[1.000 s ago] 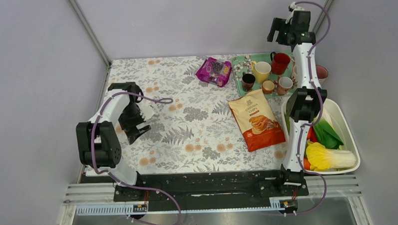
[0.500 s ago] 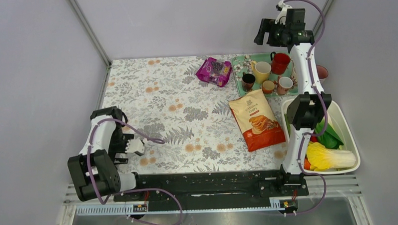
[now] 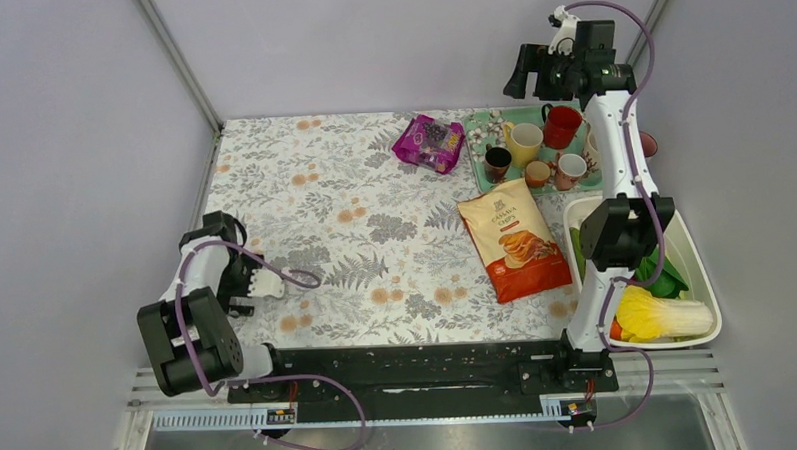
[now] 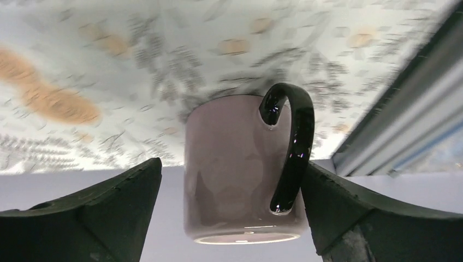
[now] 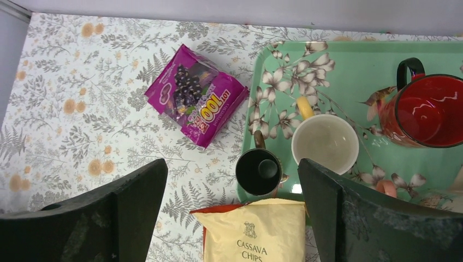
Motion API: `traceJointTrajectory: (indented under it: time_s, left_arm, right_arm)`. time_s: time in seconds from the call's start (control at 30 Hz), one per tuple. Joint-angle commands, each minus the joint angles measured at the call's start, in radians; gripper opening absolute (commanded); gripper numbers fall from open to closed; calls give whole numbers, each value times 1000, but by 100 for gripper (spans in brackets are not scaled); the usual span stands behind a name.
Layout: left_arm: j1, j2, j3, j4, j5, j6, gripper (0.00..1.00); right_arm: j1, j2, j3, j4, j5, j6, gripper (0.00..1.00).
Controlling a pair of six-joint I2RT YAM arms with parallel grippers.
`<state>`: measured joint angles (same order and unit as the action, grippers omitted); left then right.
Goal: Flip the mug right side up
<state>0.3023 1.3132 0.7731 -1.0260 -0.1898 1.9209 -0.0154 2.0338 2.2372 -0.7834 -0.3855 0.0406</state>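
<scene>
Straddled inverted mug with left gripper open; right gripper open too. Might have clipped handle closing, toppling it.

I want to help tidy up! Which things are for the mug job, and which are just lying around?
For the job: pale mug with black handle, left gripper.
Just lying about: purple snack packet, cassava chips bag, green tray, red mug, vegetable tub.

Mug stands on surface betw. 2 fingers of left pincer. Below right pincer: tray w/ several cups; snack pack left of tray, chips bag nearer.
</scene>
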Motion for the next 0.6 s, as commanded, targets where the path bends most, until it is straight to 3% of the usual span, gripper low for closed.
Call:
traceJointTrajectory:
  time_s: [0.0, 0.17, 0.33, 0.57]
  left_arm:
    - [4, 96, 127, 202, 79, -128, 99]
    - [-7, 199, 273, 83, 122, -277, 97]
    - [-37, 224, 242, 23, 119, -312, 94]
    - [-45, 285, 247, 88, 54, -363, 83]
  right_arm:
    - [4, -75, -12, 14, -61, -19, 99]
    - [8, -77, -29, 8, -77, -27, 99]
    - [9, -65, -30, -1, -98, -26, 99]
    - [11, -52, -11, -12, -137, -25, 100]
